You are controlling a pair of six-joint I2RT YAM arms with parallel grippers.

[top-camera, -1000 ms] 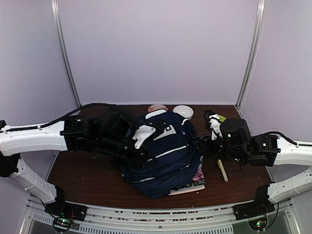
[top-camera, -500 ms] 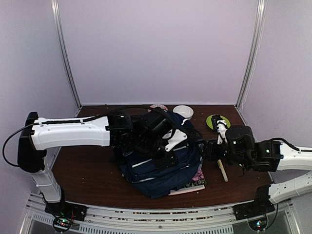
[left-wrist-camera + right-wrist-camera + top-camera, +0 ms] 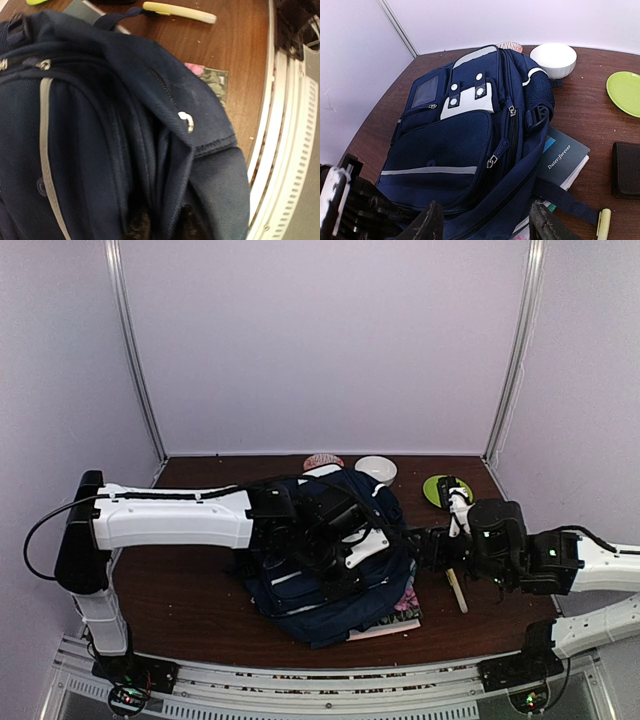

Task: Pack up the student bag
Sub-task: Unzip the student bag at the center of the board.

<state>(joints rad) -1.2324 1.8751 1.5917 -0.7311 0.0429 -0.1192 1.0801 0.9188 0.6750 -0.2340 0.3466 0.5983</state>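
Your student bag [image 3: 330,540] lies front up on the table [image 3: 180,600], its top end pointing away from the arm bases, with an arm reaching in from each side. Your left gripper [image 3: 164,226] is down on the bag's near right part. Its dark fingers [image 3: 137,227] stand narrow on either side of a fold of navy fabric, and you cannot tell whether they actually pinch it. Your right gripper [image 3: 485,210] hangs at the bag's right edge, fingers spread wide and holding nothing. A book [image 3: 563,156] pokes out from under the bag on that side. A white bowl [image 3: 553,59] sits just beyond the bag's top right corner, with a green plate [image 3: 626,91] further right. A black case [image 3: 626,170] and a yellow pen [image 3: 179,12] lie right of the bag, apart from it.
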